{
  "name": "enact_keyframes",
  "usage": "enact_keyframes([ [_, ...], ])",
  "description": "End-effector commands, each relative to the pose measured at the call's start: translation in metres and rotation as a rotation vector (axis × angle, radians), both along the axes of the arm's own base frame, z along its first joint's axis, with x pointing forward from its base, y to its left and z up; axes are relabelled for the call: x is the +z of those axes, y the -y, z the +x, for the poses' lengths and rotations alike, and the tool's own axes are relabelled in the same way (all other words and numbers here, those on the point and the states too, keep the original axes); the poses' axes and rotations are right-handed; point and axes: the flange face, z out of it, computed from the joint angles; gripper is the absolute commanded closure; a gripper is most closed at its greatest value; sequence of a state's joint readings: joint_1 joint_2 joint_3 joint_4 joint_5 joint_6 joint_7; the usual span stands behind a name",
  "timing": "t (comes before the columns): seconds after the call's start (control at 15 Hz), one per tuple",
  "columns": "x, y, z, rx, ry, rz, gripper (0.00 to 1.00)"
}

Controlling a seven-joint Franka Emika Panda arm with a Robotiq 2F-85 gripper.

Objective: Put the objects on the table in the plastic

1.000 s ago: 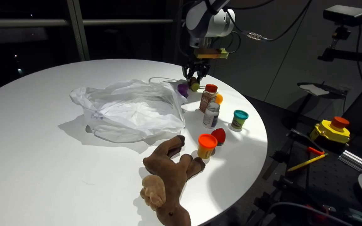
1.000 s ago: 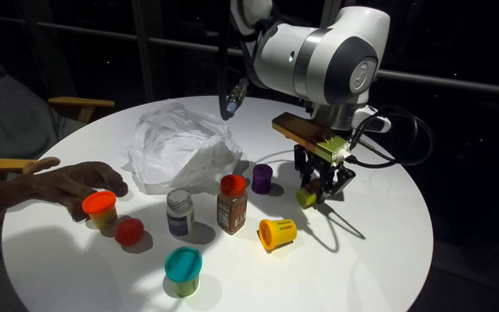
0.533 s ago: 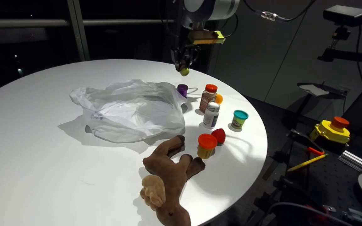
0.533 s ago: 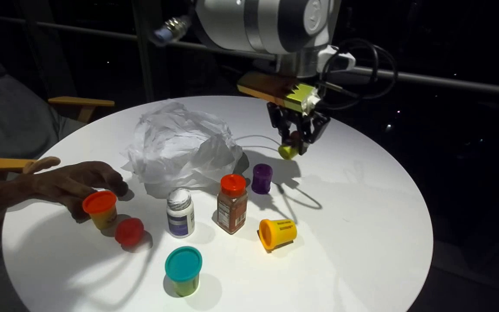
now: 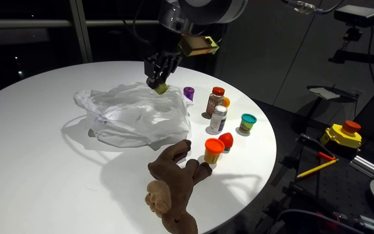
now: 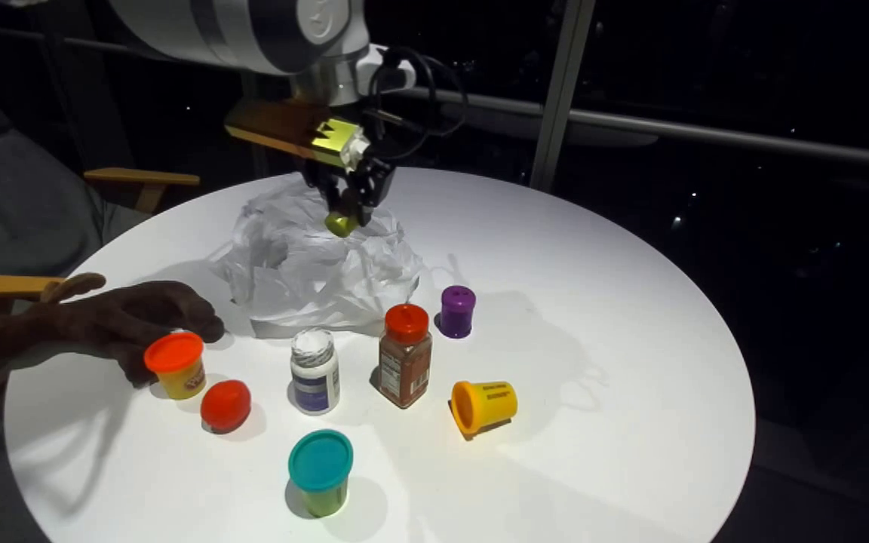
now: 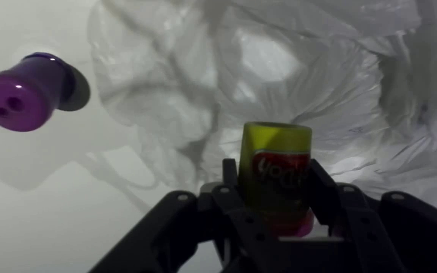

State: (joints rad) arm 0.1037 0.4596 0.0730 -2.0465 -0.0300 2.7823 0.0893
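On the white table [image 6: 646,392], a plastic bag [image 5: 135,122] is lying crumpled, its mouth hard to make out among the folds. A brown stuffed toy [image 5: 175,180] is resting just beside it. The gripper [image 6: 349,210] is being held at a tilt over the bag, seemingly nearer the side where a purple shaker [image 7: 30,89] is standing. Between its fingers [image 7: 321,185] a small jar [image 7: 275,170] is being pinched, the jaws being spread only to the jar's width; it is hanging above the bag, not yet inside. Lowering the jar into the bag is presumably being attempted. For this, a shift towards the bag's middle is being called for first, since near the slack rim the jar could be slipping down the outside. A gentle descent is being favoured, as thin film may be getting caught by the fingers. Release is being advised only below the rim.
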Motion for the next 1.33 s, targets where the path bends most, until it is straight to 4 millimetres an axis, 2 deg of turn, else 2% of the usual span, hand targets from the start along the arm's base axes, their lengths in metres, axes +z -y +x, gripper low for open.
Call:
enact_keyframes([
  [0.0,0.01,-0.044,-0.028,0.135,0.065,0.03,0.84],
  [0.13,0.001,-0.063,-0.034,0.204,0.072,0.04,0.84],
  [0.27,-0.016,-0.068,-0.036,0.255,0.06,0.04,0.84],
  [0.53,-0.056,-0.054,-0.028,0.308,0.164,0.01,0.84],
  [0.8,-0.082,-0.044,-0.016,0.266,0.349,0.075,0.84],
  [1.07,-0.098,-0.039,-0.01,0.254,0.411,0.135,0.84],
  [1.13,-0.098,-0.039,-0.011,0.264,0.414,0.139,0.47],
  [1.2,-0.095,-0.039,-0.013,0.273,0.42,0.145,0.34],
  [1.27,-0.091,-0.038,-0.013,0.282,0.425,0.143,0.28],
])
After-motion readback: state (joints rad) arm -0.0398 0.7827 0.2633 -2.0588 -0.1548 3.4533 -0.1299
